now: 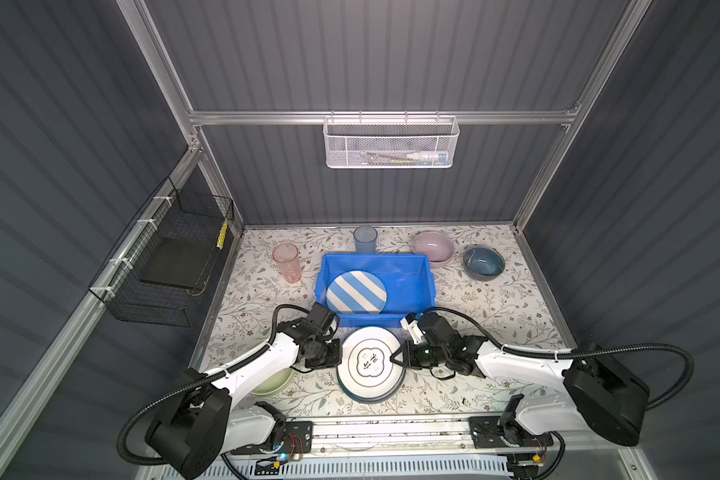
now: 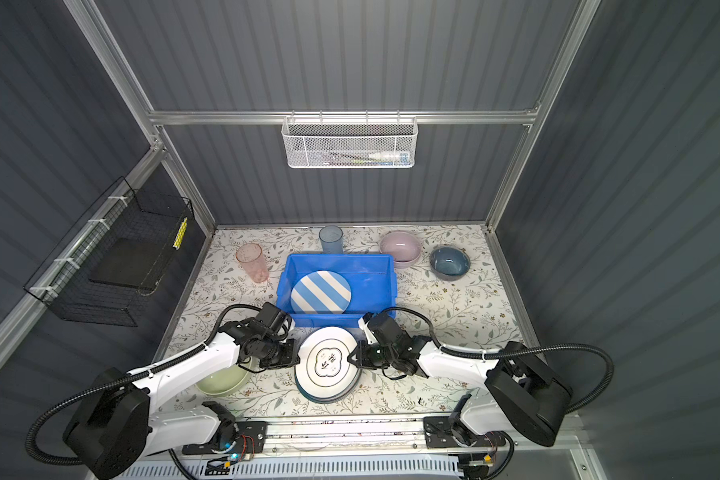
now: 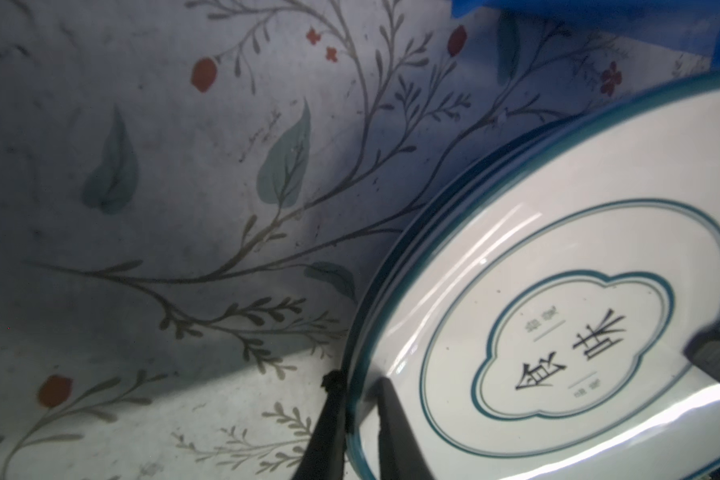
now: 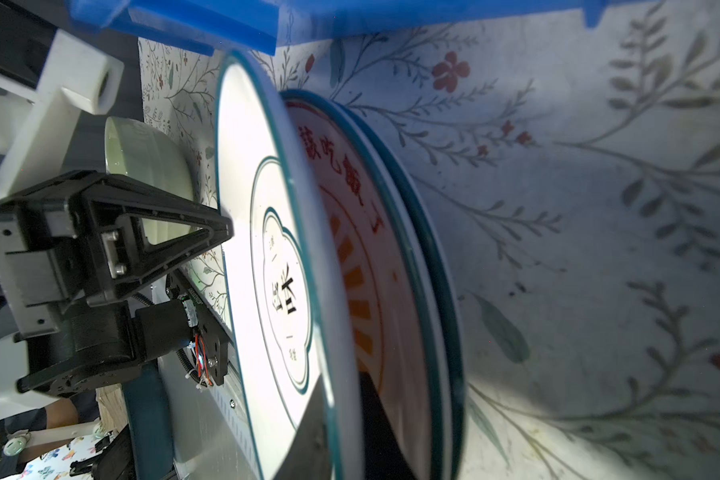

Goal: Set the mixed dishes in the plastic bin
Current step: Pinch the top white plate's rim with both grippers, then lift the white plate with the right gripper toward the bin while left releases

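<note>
Presently pinching the right rim of the white round plate with a dark emblem (image 1: 371, 361) with the right gripper (image 1: 393, 358), closed tight, one finger above and one beneath. Raised on that side off the white round plate with red lettering (image 4: 366, 266) underneath. Straddling the opposite rim with the left gripper (image 3: 358, 380), slightly parted; cannot tell whether clamping. Just beside the near wall of the shallow bright blue plastic bin (image 1: 416, 286). Inside the bin, toward its left: blue-white striped round plate (image 1: 356, 291). Outside, on the floral tabletop (image 1: 495, 316): translucent pink tumbler (image 1: 287, 262), translucent blue tumbler (image 1: 365, 239), pink bowl (image 1: 433, 246), dark-blue bowl (image 1: 484, 262), green bowl (image 1: 273, 382).
</note>
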Controlling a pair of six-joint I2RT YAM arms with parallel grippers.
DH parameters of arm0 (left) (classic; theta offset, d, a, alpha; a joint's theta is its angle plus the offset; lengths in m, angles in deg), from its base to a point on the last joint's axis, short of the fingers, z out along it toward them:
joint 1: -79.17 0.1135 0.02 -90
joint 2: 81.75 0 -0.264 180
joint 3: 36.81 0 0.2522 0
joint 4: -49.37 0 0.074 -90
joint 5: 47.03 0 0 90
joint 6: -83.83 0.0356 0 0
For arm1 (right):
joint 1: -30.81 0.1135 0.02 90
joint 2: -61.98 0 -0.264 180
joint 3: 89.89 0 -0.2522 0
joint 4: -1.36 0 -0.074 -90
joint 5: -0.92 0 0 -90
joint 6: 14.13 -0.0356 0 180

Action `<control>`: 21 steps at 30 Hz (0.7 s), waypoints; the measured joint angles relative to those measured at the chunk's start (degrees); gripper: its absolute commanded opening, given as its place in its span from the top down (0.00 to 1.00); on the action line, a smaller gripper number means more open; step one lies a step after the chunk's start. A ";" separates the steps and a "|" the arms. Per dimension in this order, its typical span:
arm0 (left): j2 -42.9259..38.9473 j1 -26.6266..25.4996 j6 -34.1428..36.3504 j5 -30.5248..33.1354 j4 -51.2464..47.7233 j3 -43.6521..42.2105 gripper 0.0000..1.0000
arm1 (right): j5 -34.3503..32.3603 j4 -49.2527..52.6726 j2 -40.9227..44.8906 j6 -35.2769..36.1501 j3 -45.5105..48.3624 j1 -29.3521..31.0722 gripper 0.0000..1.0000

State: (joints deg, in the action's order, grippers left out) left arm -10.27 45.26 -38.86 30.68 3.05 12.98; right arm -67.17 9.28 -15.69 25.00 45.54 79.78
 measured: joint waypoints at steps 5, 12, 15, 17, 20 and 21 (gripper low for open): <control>-2.45 -0.20 0.28 1.09 -2.99 0.61 0.64 | 0.66 1.73 0.76 0.15 -1.27 0.00 0.93; -5.92 -0.20 0.50 3.54 -7.41 5.29 0.52 | -0.63 9.20 4.94 1.44 -1.49 -0.09 0.95; -6.80 -0.20 0.87 5.18 -9.14 7.28 0.43 | -1.38 13.00 7.85 2.56 -2.27 -0.31 0.95; -7.37 -0.20 0.96 6.69 -9.94 8.26 0.40 | -1.73 15.61 9.92 3.48 -3.13 -0.72 0.95; -8.07 -0.20 1.05 8.44 -10.49 8.92 0.37 | -1.97 19.56 12.70 4.85 -4.81 -1.88 0.95; -8.17 -0.20 1.11 8.92 -10.60 9.07 0.36 | -2.19 20.83 13.55 5.29 -5.40 -2.27 0.95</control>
State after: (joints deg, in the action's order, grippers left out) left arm -18.45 45.06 -37.74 39.60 -7.55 22.05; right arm -69.36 30.11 -2.14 30.29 40.14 77.51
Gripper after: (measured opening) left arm 0.629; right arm 0.091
